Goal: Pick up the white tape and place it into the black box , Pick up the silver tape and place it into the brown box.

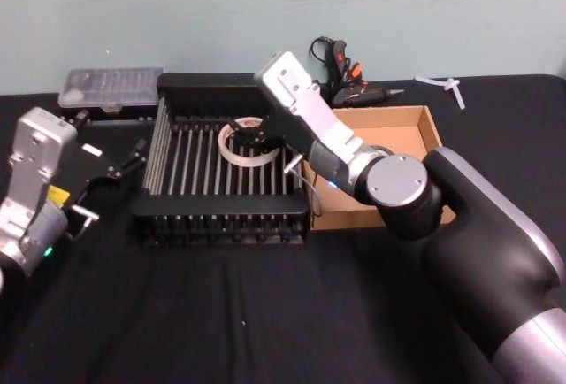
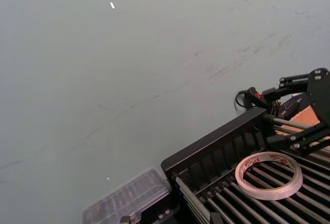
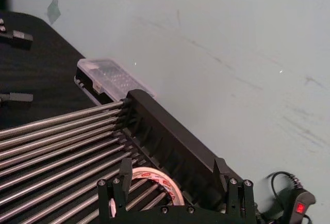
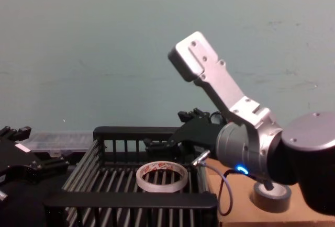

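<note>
The white tape (image 1: pixel 245 142) lies flat on the bars inside the black box (image 1: pixel 221 216), toward its far right. The right claw (image 1: pixel 250 134) hangs just over it, fingers spread wide and empty. The silver tape (image 4: pixel 270 196) sits in the brown box (image 1: pixel 416 127). The left claw (image 1: pixel 119 167) rests open on the surface, left of the black box.

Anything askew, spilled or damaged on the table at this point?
Nothing stands out. The white tape lies flat on the bars of the black box, the silver tape sits in the brown box, and the right gripper hangs open over the crate. The left gripper waits open beside it.
</note>
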